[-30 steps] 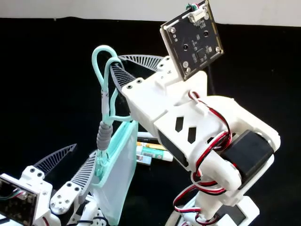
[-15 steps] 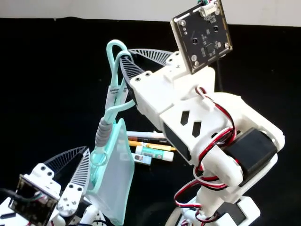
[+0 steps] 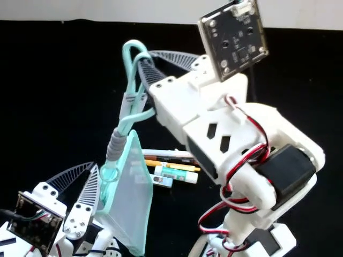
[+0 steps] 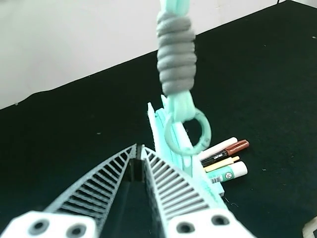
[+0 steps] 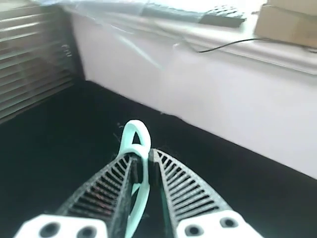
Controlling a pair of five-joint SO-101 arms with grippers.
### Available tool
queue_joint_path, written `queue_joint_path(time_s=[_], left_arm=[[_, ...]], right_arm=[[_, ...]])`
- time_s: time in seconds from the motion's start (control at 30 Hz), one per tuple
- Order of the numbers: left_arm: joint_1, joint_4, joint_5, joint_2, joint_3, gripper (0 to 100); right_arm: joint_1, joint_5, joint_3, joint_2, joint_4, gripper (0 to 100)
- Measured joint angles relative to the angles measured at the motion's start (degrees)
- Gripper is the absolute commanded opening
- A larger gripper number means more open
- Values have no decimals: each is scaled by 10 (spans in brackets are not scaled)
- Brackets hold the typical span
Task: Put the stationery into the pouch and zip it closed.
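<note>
Pouch (image 3: 128, 198): flat, translucent mint plastic, hanging upright over the black desk (image 3: 53, 96) by its cord (image 3: 134, 59). Grey coil (image 4: 176, 54) and ring (image 4: 188, 134) at the zip end. Right gripper (image 5: 142, 158) clamped on the cord's loop. Left gripper (image 4: 139, 148) closed, its ribbed fingers (image 4: 173, 183) beside the pouch edge. Pens (image 3: 171, 166) lie on the desk behind.

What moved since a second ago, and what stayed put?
The right gripper, shut on the pouch's strap loop, rose and swung toward the right of the high view. The mint pouch hanging under it turned a little, and the left gripper beside it shifted slightly the same way. The pens stayed on the table, outside the pouch.
</note>
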State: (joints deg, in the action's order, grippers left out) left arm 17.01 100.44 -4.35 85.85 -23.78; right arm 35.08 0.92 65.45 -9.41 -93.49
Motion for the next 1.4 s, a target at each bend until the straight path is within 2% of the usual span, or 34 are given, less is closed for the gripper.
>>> queue_joint_path(time_s=[0.33, 0.67, 1.1, 1.4], left_arm=[[0, -1, 0, -1, 1, 6], [0, -1, -1, -1, 1, 6], [-1, 5, -2, -2, -7, 6], [-1, 5, -3, -1, -7, 6]], right_arm=[[-89, 0, 68, 0, 4, 7], [-97, 0, 66, 0, 4, 7], [-167, 0, 67, -1, 39, 7], [-169, 0, 66, 46, 42, 7]])
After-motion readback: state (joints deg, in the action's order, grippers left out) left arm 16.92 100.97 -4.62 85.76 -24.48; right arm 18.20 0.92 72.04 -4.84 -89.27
